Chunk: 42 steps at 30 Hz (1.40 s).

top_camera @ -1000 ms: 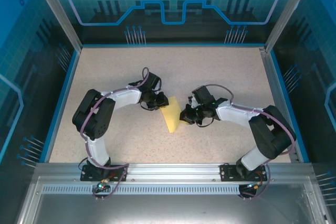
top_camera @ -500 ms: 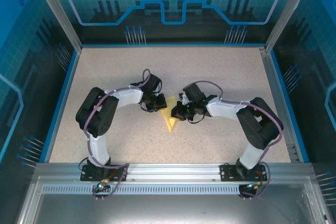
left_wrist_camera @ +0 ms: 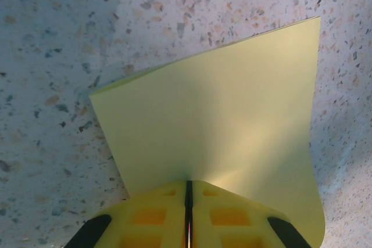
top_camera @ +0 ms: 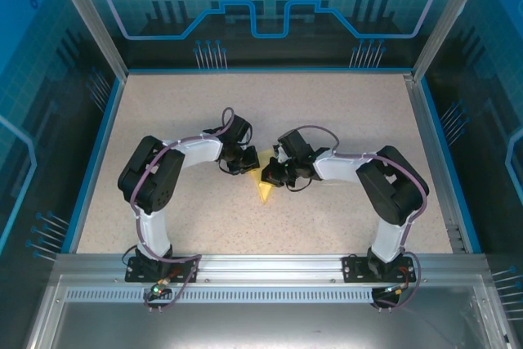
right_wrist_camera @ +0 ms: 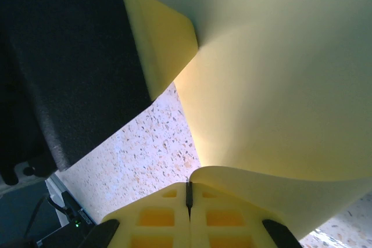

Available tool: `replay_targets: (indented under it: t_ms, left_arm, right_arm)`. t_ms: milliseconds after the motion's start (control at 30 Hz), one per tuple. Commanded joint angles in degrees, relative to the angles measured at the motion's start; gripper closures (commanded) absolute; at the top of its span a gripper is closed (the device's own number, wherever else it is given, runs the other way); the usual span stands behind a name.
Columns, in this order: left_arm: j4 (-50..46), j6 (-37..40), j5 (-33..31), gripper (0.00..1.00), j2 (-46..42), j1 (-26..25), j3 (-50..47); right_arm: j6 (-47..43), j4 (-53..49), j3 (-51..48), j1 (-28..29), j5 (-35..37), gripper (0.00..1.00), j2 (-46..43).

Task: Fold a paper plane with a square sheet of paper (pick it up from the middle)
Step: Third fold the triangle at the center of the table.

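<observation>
At the middle of the speckled beige tabletop (top_camera: pixel 343 120), my two arms have drawn almost nose to nose. The left gripper (top_camera: pixel 245 161) has barely shifted over the last second. In its wrist view the left gripper (left_wrist_camera: pixel 188 201) has its yellow fingers pressed together on the near edge of the thin, bright-yellow square sheet of paper (left_wrist_camera: pixel 221 120), which fans out from the seam and stands off the table.

From above, the sheet (top_camera: pixel 263 190) has changed most. A second ago it was a broad wedge between the arms, and now I see just a narrow yellow sliver pointing toward me.

That is the right arm's doing: it has swung in leftward, bringing the right gripper (top_camera: pixel 272 173) just beside the left one. In its wrist view the right gripper (right_wrist_camera: pixel 189 196) is also clamped shut on the sheet (right_wrist_camera: pixel 279 74), whose edge curls out of the seam, with one left-gripper fingertip (right_wrist_camera: pixel 157 39) against the paper beyond.

I judge the sheet, already doubled, is having a flap folded over by the right gripper, a later fold. The paper is already creased, but the plane is far from done.
</observation>
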Motion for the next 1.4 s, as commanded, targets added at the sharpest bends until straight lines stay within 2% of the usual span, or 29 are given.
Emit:
replay_targets:
  t_ms: [0,1367]
  left_arm:
    - [-3.3,1.1,-0.8,0.88,1.7,0.3,0.7]
    - [-3.7,1.0,0.5,0.88,2.0,0.3,0.6]
  right_arm:
    - [1.3,0.9,0.3,1.0,3.0,0.95,1.1]
    - [2.2,3.2,1.0,2.3,3.5,0.95,4.9]
